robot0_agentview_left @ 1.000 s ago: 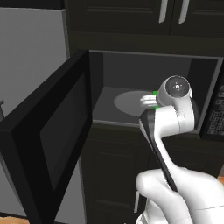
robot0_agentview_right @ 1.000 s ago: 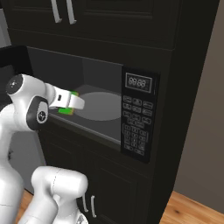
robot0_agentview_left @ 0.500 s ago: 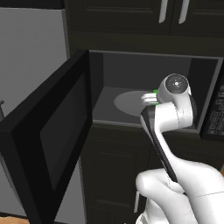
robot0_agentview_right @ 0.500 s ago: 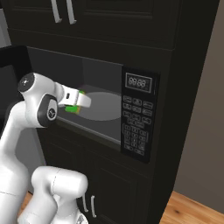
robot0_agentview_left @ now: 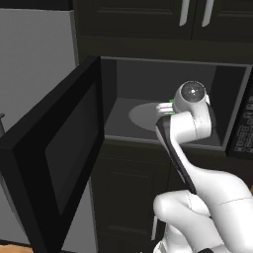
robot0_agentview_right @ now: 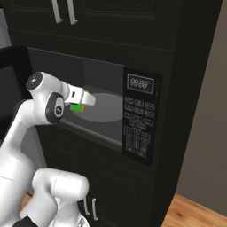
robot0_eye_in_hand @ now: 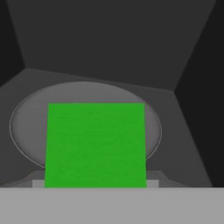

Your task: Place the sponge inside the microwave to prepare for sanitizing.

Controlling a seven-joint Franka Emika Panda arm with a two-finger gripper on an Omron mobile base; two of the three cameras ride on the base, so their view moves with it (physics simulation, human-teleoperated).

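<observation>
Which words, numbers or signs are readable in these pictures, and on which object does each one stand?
"88:88", roughly: pale digits on the display at the top of the microwave panel; blurred, so not certain.
Keypad buttons below the display: marks too small to read.
Keypad edge in the left base view: also unreadable.
Sponge, cabinet doors, arm: no text visible.

Gripper (robot0_agentview_right: 85,101) with green sponge (robot0_agentview_right: 78,106) has advanced farther into the microwave (robot0_agentview_right: 106,111), toward twelve o'clock over the turntable (robot0_eye_in_hand: 26,118).
</observation>
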